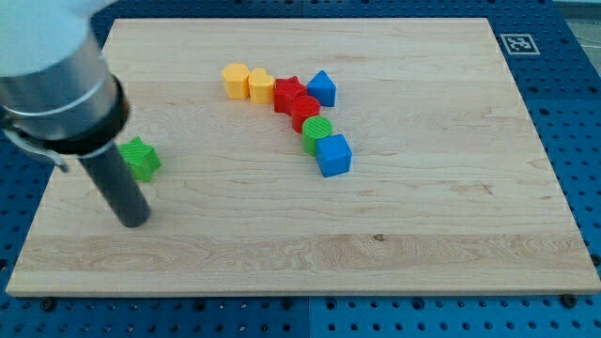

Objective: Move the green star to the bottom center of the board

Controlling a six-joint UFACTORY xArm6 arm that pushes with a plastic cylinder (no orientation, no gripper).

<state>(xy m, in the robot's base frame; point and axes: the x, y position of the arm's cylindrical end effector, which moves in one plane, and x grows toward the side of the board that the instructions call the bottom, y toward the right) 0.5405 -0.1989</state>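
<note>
Green star (141, 158) is seen at the view's left of the bench (423, 244), approx mid-height, partly hidden by the rod. My tip (133, 220) is placed just below the star, w/ the rod shaft at its left edge, possibly touching. No jaws on the tool, so apart/together can't be told. Well apart, centre-top: yellow blocks (247, 83), red blocks (296, 101), blue blocks (322, 88), (333, 155), green cylinder (316, 133) are clustered
</note>
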